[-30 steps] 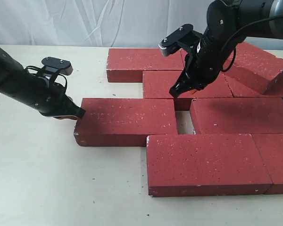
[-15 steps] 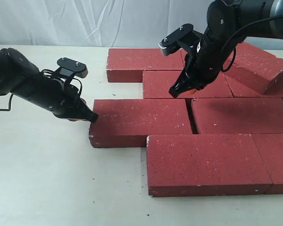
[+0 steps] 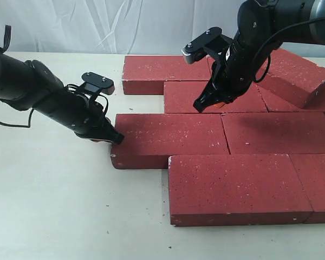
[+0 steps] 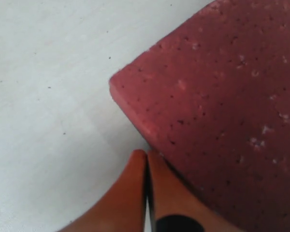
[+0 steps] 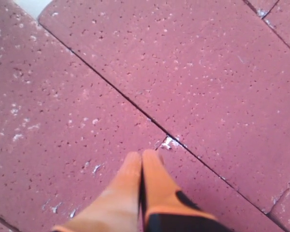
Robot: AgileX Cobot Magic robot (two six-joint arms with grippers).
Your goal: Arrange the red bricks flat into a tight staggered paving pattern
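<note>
Several dark-red bricks lie flat in staggered rows. The middle-row left brick [image 3: 170, 140] now butts against its neighbour [image 3: 279, 132]. My left gripper [image 3: 117, 138] is shut and empty, its orange tips pressed against that brick's left end face [image 4: 217, 96]. My right gripper [image 3: 199, 106] is shut and empty, hovering low over the brick [image 3: 214, 96] in the row behind, near a joint [image 5: 166, 140] between bricks. One brick [image 3: 292, 76] at the back right rests tilted on the others.
A front brick [image 3: 238, 187] and another [image 3: 317, 184] form the nearest row. A far brick [image 3: 165, 73] lies at the back. Pale tabletop [image 3: 59, 200] stretches left and front. A white curtain [image 3: 97, 24] hangs behind.
My left gripper pushed the middle-row left brick to the right, closing the gap to its neighbour. The right arm has stayed almost still.
</note>
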